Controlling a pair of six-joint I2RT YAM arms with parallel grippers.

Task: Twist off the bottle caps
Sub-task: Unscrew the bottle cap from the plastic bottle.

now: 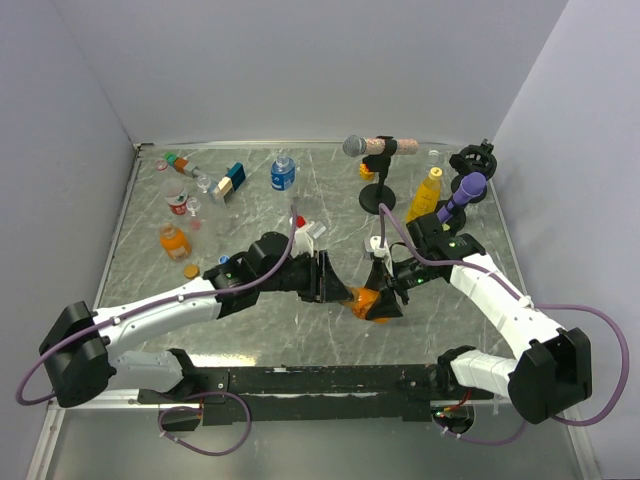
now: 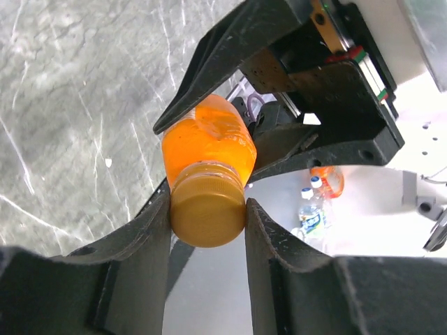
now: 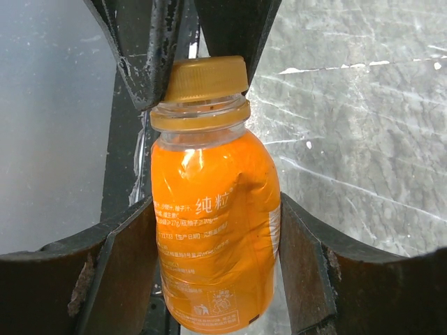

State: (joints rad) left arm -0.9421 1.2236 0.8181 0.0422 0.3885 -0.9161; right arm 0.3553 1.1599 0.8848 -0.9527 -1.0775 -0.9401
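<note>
Grip on both ends confirmed. Left claw [image 2: 208, 218] is closed narrow on the orange cap [image 3: 208, 78], fingers flat against its sides. The right claw [image 3: 213, 265] stands about half open, clamped round the body of the orange bottle [image 2: 209, 143]. The bottle appears clear of the table [image 1: 250, 210], at its middle between the arms. Recommended: turn the cap about the bottle's own axis, keep the body from slipping, and withdraw along the neck only once the threads release. Bottle wall looks dented; add no squeeze.
</note>
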